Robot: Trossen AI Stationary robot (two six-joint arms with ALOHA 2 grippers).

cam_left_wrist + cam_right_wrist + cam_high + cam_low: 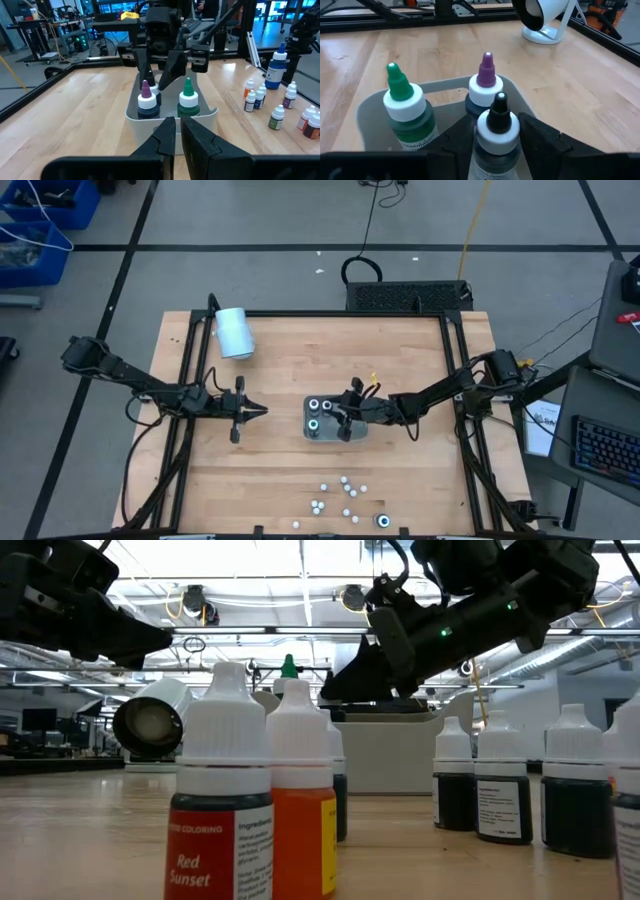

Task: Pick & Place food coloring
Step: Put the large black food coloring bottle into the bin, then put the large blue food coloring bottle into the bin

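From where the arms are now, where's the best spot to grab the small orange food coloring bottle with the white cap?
Grip the orange bottle by its white cap and neck, coming straight down from above. It stands upright close beside the Red Sunset bottle, so a side approach would likely bump that neighbour, while the narrower cap leaves room for fingers.

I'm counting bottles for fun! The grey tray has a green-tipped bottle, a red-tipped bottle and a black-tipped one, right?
Not quite. The grey rectangular tray holds a green-tipped bottle, a purple-tipped bottle, not red, and a black-tipped bottle, as the right wrist view shows.
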